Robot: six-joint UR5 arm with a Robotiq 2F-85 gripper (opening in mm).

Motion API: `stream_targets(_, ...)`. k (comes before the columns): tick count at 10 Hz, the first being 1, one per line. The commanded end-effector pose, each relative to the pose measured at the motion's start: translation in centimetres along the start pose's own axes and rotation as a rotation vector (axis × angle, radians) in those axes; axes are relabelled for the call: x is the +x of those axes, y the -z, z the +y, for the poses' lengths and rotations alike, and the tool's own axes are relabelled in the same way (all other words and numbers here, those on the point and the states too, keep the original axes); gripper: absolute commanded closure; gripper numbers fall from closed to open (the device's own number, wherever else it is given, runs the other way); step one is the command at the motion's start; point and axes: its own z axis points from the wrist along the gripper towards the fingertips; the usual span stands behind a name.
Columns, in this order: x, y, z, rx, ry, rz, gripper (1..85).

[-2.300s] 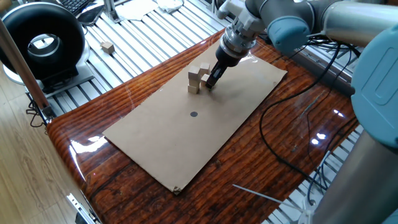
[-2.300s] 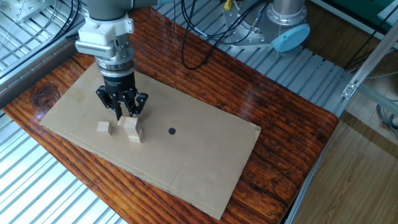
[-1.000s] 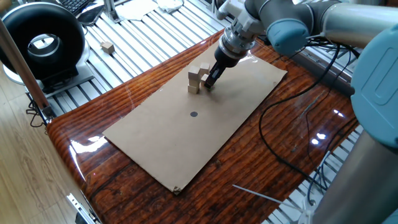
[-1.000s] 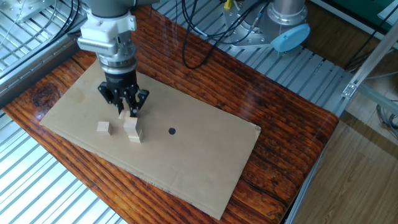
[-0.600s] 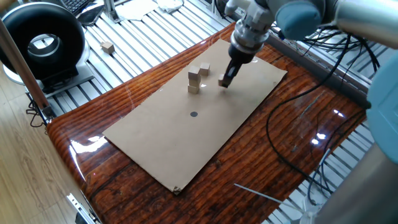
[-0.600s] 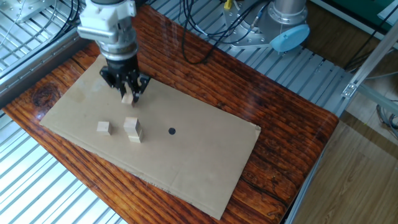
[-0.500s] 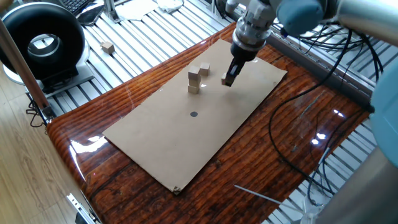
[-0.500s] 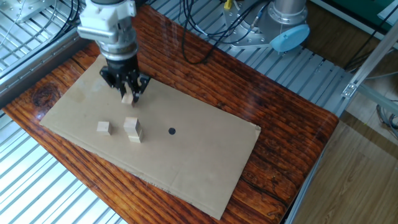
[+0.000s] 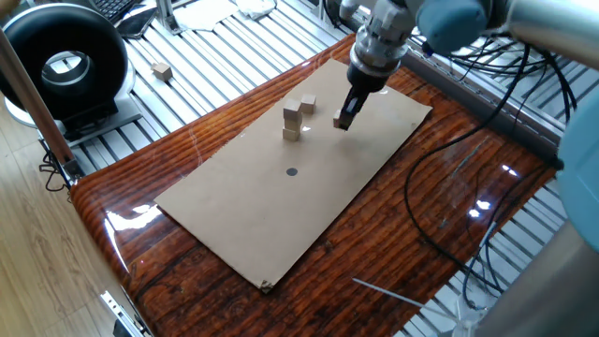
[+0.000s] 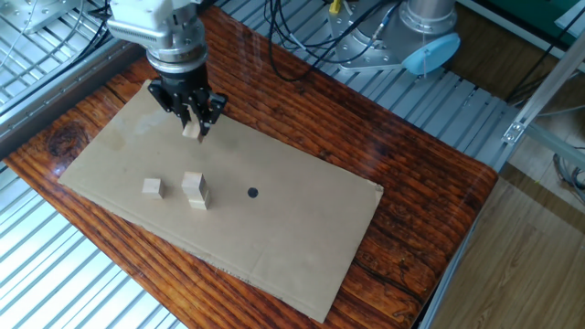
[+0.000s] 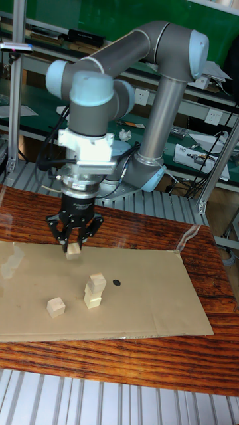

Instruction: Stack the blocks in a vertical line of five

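Above the cardboard sheet (image 10: 274,219), pincer (image 10: 192,129) now clamped on a block (image 11: 73,250), lifted away from the two-high stack (image 10: 194,190), so third level probably next.

End effector (image 10: 191,125) clamping a block (image 10: 191,131) above the cardboard sheet (image 10: 274,228)

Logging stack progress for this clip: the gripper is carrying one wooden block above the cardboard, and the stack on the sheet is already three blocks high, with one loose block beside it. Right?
Not quite. The stack is two blocks high, not three, as the tall fixed view shows. The rest holds: the gripper carries one wooden block above the cardboard sheet, and one loose block sits beside the stack.
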Motion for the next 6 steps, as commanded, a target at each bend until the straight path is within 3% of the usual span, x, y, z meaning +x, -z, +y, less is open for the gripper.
stream_targets(1, -2.9, 1.7, 2.5, -0.018, -0.045, -0.039, 72.0)
stream_targets(6, -6.2, 1.5, 4.0, -0.029, -0.046, -0.097, 72.3)
